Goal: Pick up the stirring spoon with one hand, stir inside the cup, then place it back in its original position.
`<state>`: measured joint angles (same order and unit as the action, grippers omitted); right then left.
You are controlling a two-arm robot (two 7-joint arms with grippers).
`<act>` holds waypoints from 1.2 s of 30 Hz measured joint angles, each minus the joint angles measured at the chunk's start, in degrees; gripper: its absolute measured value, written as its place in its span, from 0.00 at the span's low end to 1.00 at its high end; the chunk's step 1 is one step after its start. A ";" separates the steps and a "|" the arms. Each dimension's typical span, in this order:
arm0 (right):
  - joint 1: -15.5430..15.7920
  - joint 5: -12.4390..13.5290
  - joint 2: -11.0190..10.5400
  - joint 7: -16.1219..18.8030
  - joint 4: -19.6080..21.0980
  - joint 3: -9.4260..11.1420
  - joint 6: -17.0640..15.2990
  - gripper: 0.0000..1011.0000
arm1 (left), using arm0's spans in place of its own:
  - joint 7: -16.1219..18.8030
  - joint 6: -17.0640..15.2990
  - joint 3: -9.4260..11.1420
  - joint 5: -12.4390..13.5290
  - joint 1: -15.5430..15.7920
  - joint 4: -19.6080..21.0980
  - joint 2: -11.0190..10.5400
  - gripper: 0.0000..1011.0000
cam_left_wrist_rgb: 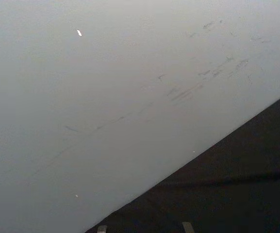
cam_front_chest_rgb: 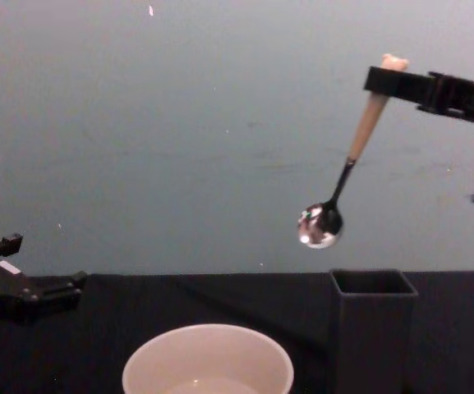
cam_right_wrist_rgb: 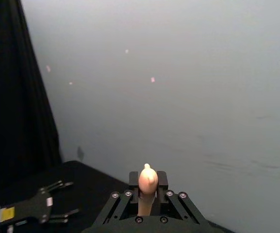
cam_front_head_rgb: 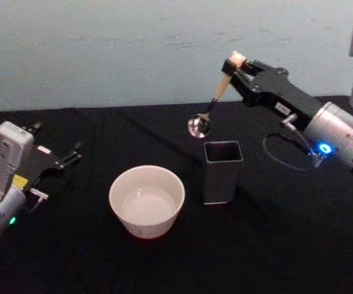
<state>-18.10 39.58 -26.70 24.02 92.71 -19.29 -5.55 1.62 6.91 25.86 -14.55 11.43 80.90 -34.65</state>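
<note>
While the left gripper [cam_front_head_rgb: 59, 144] is held above the counter [cam_front_head_rgb: 286, 245] at the far left, released and well apart from everything, we count it idle and no hazard. Next comes the cup [cam_front_head_rgb: 141, 228], standing upright near the front with what looks like clear liquid in it. A descent that misses the centre could catch its thin rim and shove or tip it, and brisk stirring could slop the contents out. The stirring spoon [cam_front_head_rgb: 219, 90] hangs in the air, tilted, with its metal bowl lowest, above and a little left of the holder [cam_front_head_rgb: 223, 177] and touching nothing. We cannot tell from this whether stirring has been done. The holder is tall and narrow, so a tilted return could strike a wall and topple it. The right gripper [cam_front_head_rgb: 234, 67] is clenched on the handle just under the bear head, far from the spoon's bowl. With so high a pinch, we judge the spoon could pivot or slip in the grip at any contact, and the spoon's bowl would then wander off target.
</note>
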 joint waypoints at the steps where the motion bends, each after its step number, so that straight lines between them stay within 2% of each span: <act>1: -0.13 -0.11 0.07 0.09 -0.05 -0.40 0.00 0.21 | 0.00 0.00 0.00 0.00 0.00 0.00 0.00 0.99; 8: -0.84 -2.29 1.05 1.19 -1.38 -4.47 0.59 0.21 | 0.00 0.00 0.00 0.00 0.00 0.00 0.00 0.99; 14: -0.82 -3.28 1.56 2.07 -1.71 -6.49 1.03 0.21 | 0.00 0.00 0.00 0.00 0.00 0.00 0.00 0.99; 17: -0.58 -5.15 1.61 2.92 -1.99 -8.08 2.45 0.21 | 0.00 0.00 0.00 0.00 0.00 0.01 0.00 0.99; 18: -0.58 -5.15 1.61 2.92 -1.99 -8.08 2.45 0.21 | 0.00 0.00 0.00 0.00 0.00 0.00 0.00 0.99; 28: 0.63 -12.25 1.92 4.88 -4.58 -11.34 7.81 0.21 | 0.00 0.00 0.00 0.00 0.00 0.00 0.00 0.99; 36: 1.45 -14.98 2.16 6.73 -5.66 -12.26 9.57 0.21 | 0.00 0.00 0.00 0.00 0.00 0.00 0.00 0.99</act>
<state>-16.66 24.60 -24.54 30.75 87.05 -31.55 4.02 1.62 6.91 25.86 -14.55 11.43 80.90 -34.65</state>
